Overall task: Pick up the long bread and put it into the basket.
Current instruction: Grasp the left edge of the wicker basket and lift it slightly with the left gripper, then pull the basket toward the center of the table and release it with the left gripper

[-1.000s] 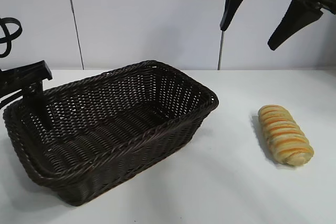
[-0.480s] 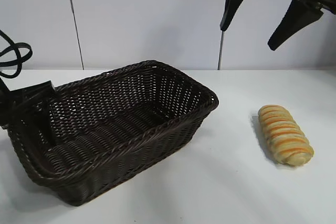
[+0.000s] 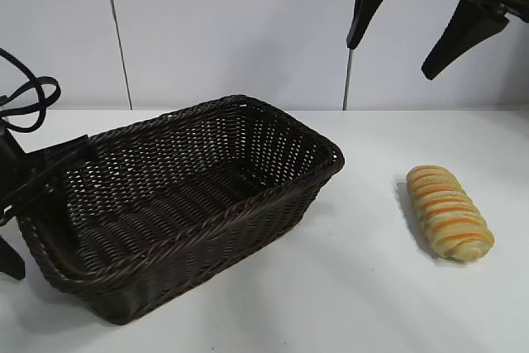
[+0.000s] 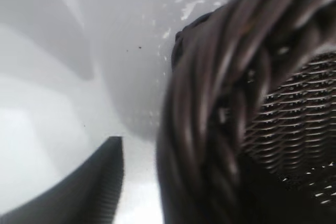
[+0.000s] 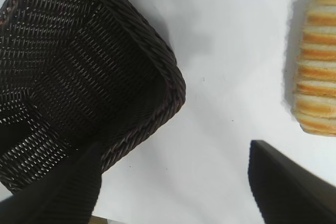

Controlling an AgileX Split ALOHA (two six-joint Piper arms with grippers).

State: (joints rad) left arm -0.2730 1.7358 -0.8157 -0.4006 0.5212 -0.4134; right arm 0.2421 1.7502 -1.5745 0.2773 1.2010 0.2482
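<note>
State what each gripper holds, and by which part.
Right gripper, open high above the table, holds nothing. Left gripper sits at the basket's left-end rim; whether it grips cannot be told.

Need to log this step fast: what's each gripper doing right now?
Left gripper: straddling the basket rim at its left end; closed or not cannot be told.
Right gripper: open, empty, high above the long bread.

left gripper [image 3: 29, 204] low at exterior view's left edge; right gripper [image 3: 413, 31] raised high, fingers spread.
</note>
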